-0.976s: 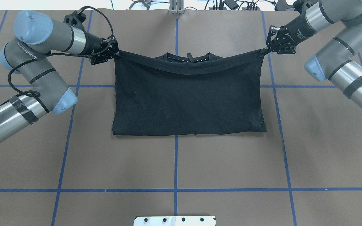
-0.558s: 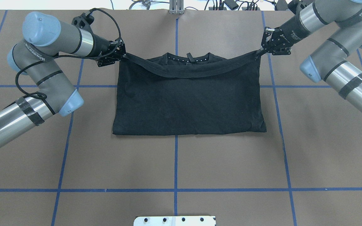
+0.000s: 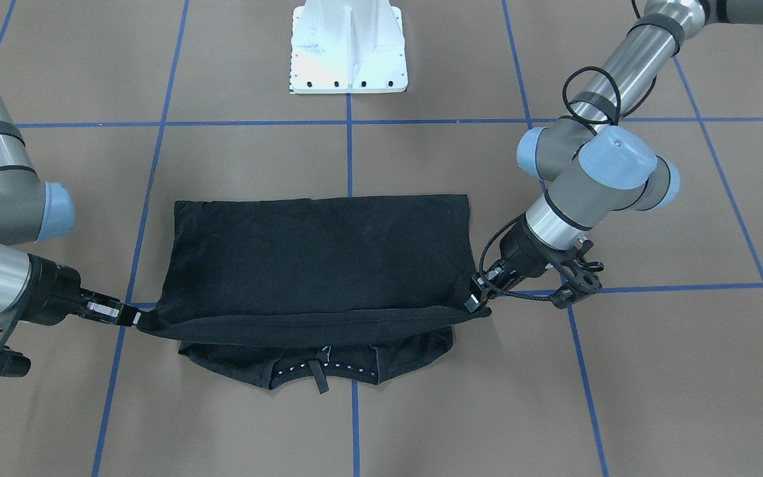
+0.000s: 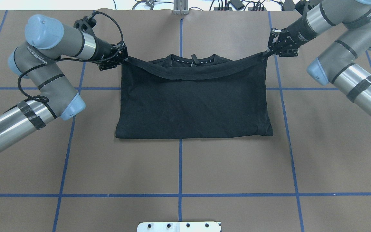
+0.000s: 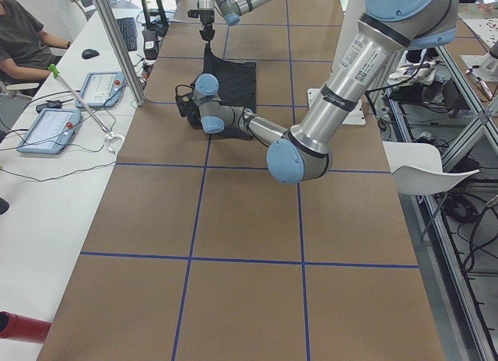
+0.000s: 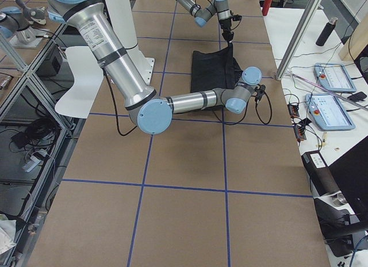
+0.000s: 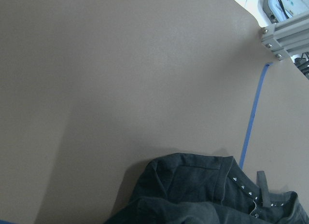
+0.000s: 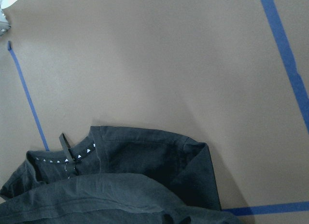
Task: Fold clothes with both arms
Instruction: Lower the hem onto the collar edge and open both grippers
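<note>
The black T-shirt [image 4: 192,103] lies folded in half on the brown table, its fold at the near edge. Its logo print is hidden. The collar end [image 4: 192,59] lies flat at the far side. My left gripper [image 4: 125,59] is shut on the hem's left corner and my right gripper [image 4: 265,53] is shut on its right corner. They hold the hem [image 3: 308,318] stretched and sagging a little above the collar. The wrist views show the collar [image 7: 241,183] [image 8: 77,154] below.
The table is brown with blue tape grid lines [image 4: 180,167]. The white base block [image 3: 348,46] stands at the robot's side. Cables and equipment [image 4: 237,4] lie along the far edge. An operator [image 5: 23,42] sits beyond the table with tablets [image 5: 50,127].
Both grippers have moved inward toward each other and slightly toward the near edge with the hem, so the hem sags a little more over the collar.
</note>
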You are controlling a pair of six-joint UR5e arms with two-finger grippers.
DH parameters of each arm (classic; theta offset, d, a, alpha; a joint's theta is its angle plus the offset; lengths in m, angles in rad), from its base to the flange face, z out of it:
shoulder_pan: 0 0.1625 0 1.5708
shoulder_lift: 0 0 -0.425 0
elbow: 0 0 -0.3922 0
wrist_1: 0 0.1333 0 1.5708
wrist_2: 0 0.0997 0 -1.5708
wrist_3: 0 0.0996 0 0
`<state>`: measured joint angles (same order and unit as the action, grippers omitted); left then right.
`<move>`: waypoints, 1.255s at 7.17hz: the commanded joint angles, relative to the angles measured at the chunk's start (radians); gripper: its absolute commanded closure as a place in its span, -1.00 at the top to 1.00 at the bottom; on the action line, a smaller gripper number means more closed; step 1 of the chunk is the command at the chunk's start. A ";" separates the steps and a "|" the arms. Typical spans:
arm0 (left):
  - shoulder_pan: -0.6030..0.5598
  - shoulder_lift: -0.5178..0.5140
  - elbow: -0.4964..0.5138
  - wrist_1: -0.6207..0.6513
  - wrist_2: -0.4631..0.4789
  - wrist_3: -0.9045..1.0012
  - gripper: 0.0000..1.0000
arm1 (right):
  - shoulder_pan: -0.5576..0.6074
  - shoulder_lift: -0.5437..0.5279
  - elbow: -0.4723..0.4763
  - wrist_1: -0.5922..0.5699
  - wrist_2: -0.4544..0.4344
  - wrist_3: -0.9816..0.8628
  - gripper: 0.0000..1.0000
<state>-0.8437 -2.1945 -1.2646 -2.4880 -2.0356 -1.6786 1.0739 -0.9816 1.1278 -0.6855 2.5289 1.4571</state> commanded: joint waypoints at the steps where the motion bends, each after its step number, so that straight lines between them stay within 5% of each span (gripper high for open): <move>1: -0.001 -0.002 0.014 -0.002 0.000 0.002 -1.00 | 0.000 0.000 -0.006 -0.002 -0.015 0.000 -1.00; 2: -0.001 -0.008 0.014 -0.002 0.000 0.005 -0.33 | -0.002 0.000 -0.006 0.000 -0.016 -0.006 -0.14; 3: -0.008 -0.013 0.008 0.004 0.000 0.011 0.99 | -0.006 0.003 -0.005 -0.002 -0.028 0.003 0.98; 7: -0.070 -0.021 0.007 0.027 -0.028 0.013 1.00 | 0.001 0.029 0.013 -0.069 0.023 0.041 0.99; 9: -0.081 -0.021 -0.010 0.038 -0.043 0.013 1.00 | -0.041 -0.059 0.123 -0.091 0.044 0.045 1.00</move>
<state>-0.9175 -2.2156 -1.2631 -2.4561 -2.0721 -1.6659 1.0617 -0.9848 1.1822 -0.7644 2.5640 1.4969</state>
